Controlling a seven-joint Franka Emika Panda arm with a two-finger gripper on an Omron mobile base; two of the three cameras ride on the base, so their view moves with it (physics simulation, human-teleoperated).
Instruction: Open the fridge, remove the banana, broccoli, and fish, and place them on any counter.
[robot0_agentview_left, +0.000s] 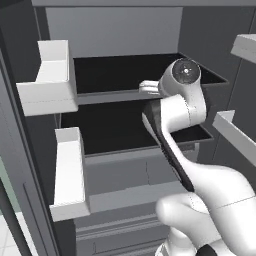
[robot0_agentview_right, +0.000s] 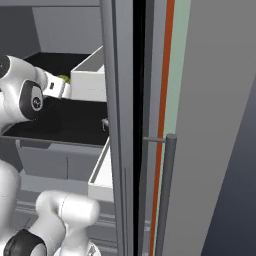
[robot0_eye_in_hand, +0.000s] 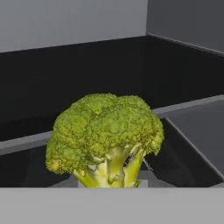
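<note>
Broccoli (robot0_eye_in_hand: 105, 138) sitting close before hand camera over dark fridge shelf (robot0_agentview_left: 120, 75): lumpy yellow-green crown, pale stalk pointing down (green speck at hand's tip in right base view). Gripper (robot0_agentview_right: 64, 85) reaching into open grey fridge (robot0_agentview_left: 115, 30), jaws pinching broccoli stalk. White door bins (robot0_agentview_left: 50, 80) flanking.

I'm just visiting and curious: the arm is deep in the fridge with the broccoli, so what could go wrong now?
The tool looks shut on the broccoli near its stem, so it might slip while being lifted out. Pulling back, the arm could also bump the white door bin right beside it, or the shelf edge.
</note>
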